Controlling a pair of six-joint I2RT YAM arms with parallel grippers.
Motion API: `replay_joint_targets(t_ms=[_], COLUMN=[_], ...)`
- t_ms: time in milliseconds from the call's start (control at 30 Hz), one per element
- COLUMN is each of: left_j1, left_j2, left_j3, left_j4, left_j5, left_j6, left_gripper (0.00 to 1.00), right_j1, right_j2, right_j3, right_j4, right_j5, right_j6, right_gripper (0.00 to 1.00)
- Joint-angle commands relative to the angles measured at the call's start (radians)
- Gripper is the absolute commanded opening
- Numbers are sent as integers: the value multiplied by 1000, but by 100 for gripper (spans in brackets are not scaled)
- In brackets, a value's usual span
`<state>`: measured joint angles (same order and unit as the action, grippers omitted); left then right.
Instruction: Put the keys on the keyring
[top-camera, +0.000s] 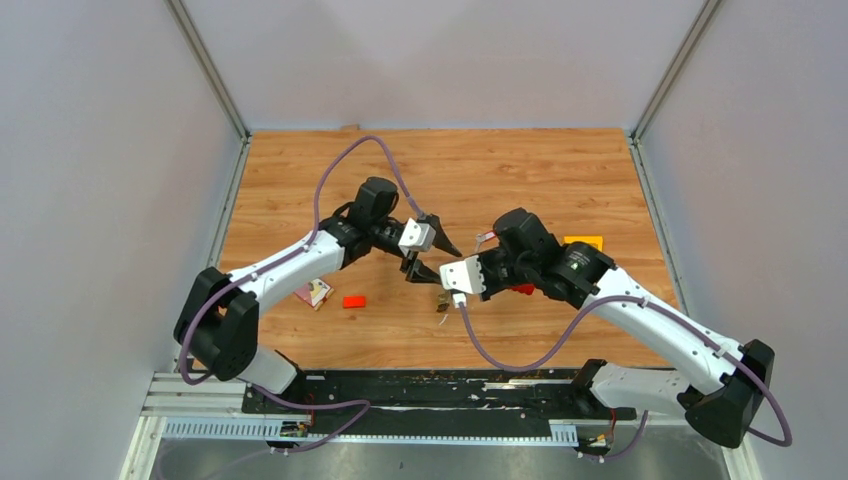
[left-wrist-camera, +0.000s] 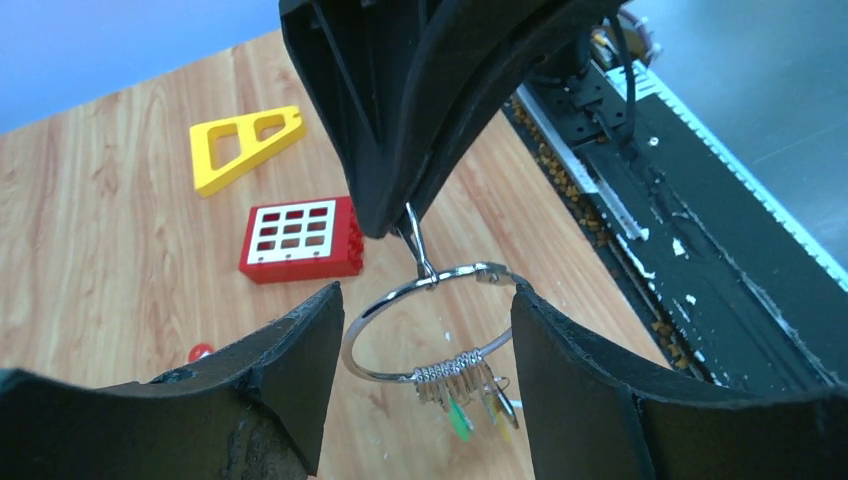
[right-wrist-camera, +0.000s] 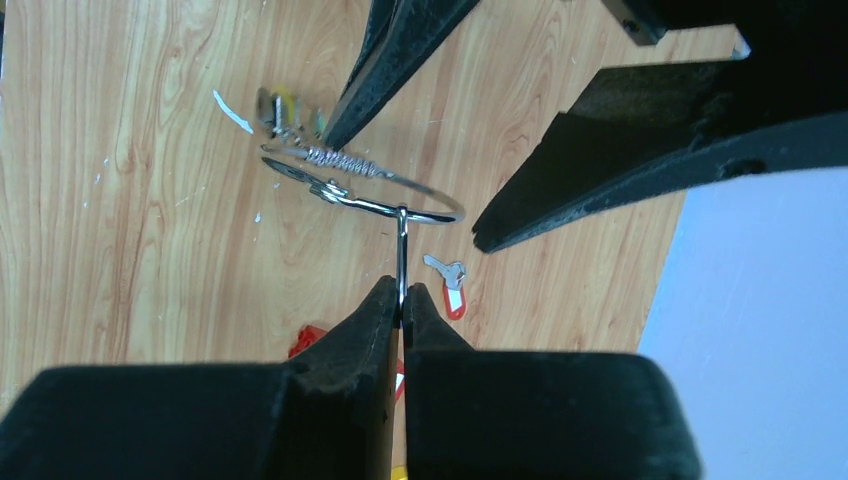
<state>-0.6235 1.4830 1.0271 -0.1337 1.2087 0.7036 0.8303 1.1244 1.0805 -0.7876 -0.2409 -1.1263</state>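
Observation:
The silver keyring (left-wrist-camera: 383, 302) hangs in the air between the two grippers. Several keys (left-wrist-camera: 468, 384), some with green and yellow heads, are bunched on its lower side. My right gripper (right-wrist-camera: 402, 295) is shut on a thin silver wire clip looped on the ring (right-wrist-camera: 420, 190). My left gripper (left-wrist-camera: 427, 330) is open, with one finger on each side of the ring; its right finger (left-wrist-camera: 560, 350) hides part of the wire. One loose key with a red tag (right-wrist-camera: 452, 283) lies on the table. In the top view the grippers meet mid-table, left (top-camera: 425, 252) and right (top-camera: 447, 290).
A red block with white squares (left-wrist-camera: 300, 238) and a yellow plastic piece (left-wrist-camera: 245, 145) lie on the wooden table beyond the ring. A small red block (top-camera: 354, 301) and a pink-white block (top-camera: 314, 292) lie left of the grippers. The black rail (top-camera: 430, 395) runs along the near edge.

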Motion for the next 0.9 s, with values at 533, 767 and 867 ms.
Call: replay_joint_targets(t_ms=[533, 767, 867], left_j1=[-22, -22, -27], left_j2=[135, 157, 167], left_j3=[97, 134, 153], left_j4=[49, -61, -91], left_j5=[53, 61, 64], left_j6=[-329, -259, -247], left_gripper=[53, 33, 27], right_j1=[147, 152, 157], right_j2=[17, 13, 19], right_j3=[-6, -21, -29], right_j4=[88, 98, 107], right_j5=[281, 322, 341], right_j6=[-150, -164, -172], right_gripper=[0, 0, 0])
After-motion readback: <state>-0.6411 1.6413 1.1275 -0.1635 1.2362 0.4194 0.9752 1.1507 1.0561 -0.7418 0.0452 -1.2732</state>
